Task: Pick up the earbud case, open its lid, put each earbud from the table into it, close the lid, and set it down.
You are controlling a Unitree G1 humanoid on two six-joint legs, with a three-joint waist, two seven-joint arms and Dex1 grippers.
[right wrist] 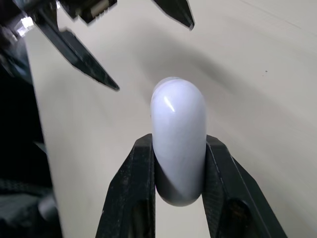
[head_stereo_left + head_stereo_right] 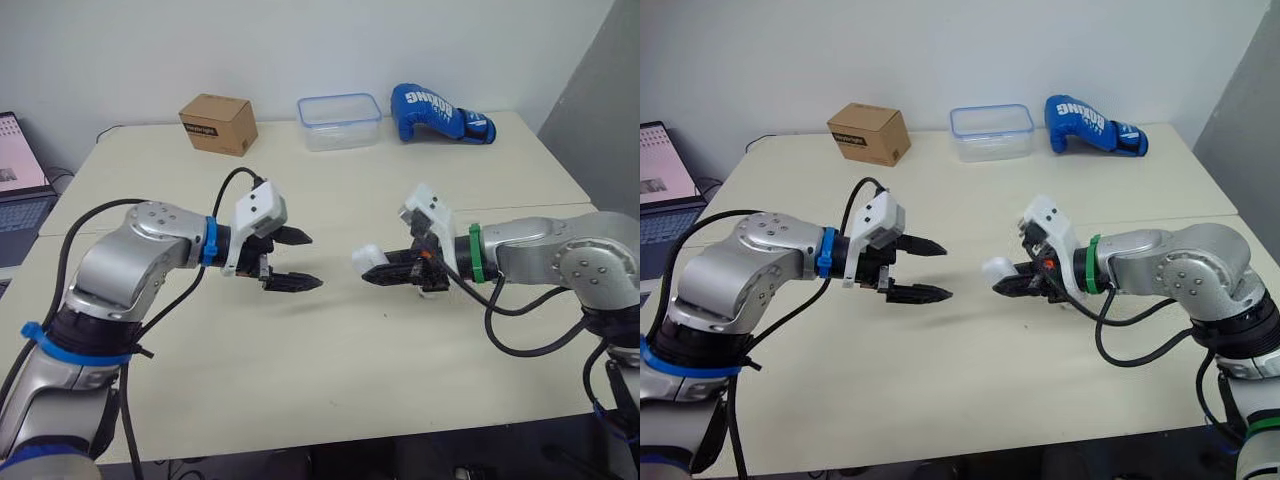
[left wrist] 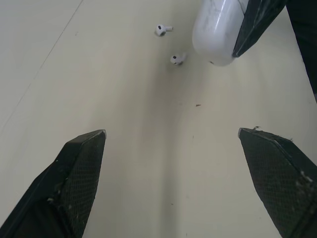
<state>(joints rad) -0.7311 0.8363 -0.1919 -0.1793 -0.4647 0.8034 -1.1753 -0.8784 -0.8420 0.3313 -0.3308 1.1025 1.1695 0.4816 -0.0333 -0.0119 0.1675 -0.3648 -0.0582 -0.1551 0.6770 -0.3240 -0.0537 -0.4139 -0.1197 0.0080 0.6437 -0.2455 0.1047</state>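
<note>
Premises read as a lab or office test room: plain white wall [image 2: 350, 40], abutting pale cream tables [image 2: 300, 390], open laptop [image 2: 18, 165], brown cardboard box [image 2: 218, 123], clear blue-rimmed plastic tub [image 2: 339, 120], blue boxing glove [image 2: 440, 112].

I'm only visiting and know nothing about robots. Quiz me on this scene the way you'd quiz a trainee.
1. True or false: the left tool is holding the earbud case.
2. How many earbuds lie loose on the table?
3. What stands between the cardboard box and the boxing glove? A) a kettle B) a clear plastic container C) a mug

Key: 1. False: the right tool grips it, and the left tool is open and empty. 2. Two. 3. B.
</note>
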